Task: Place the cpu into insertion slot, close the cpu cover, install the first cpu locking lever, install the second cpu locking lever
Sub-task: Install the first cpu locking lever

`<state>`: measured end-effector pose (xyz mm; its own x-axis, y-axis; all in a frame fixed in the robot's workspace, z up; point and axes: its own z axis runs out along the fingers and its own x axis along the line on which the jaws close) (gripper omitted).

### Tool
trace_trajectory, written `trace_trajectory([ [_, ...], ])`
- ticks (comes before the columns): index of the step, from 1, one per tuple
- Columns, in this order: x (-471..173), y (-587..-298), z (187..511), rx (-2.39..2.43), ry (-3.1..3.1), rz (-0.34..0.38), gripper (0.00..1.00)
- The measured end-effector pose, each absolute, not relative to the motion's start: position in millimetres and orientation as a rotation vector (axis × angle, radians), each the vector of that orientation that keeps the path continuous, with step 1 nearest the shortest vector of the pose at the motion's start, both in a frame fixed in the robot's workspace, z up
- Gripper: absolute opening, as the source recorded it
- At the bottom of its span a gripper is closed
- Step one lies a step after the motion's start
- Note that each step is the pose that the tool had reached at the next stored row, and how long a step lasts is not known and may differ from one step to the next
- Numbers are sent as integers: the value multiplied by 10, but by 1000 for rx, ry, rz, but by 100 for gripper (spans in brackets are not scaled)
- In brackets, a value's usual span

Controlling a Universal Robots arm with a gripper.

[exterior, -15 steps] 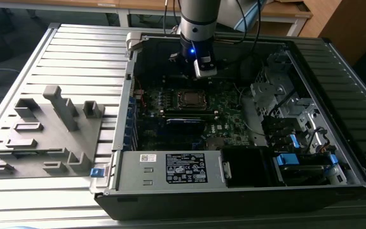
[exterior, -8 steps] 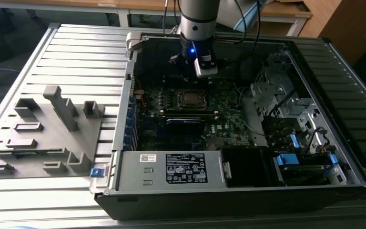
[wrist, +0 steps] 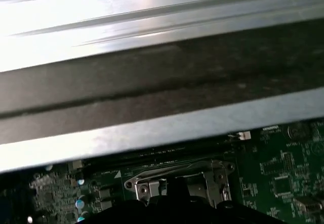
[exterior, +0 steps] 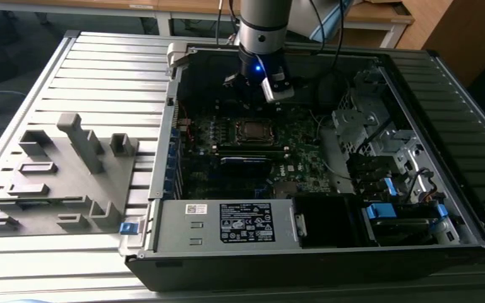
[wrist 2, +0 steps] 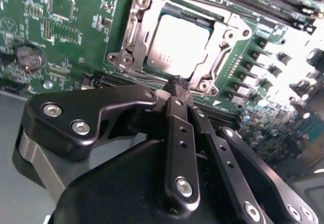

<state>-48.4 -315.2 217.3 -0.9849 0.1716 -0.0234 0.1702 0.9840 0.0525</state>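
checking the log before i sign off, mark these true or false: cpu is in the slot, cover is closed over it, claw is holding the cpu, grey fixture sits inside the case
1. The cpu sits in the insertion slot. True.
2. The cpu cover lies closed around the chip. True.
3. The claw holds the cpu. False: its tips are together with nothing between them, above the board.
4. The grey fixture sits inside the computer case. False: it lies outside, on the exterior view's left.
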Motion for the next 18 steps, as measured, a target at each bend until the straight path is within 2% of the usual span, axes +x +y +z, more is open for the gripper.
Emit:
trace_trajectory([
  [18,-451,-3393,2172,261,3103,109,11],
])
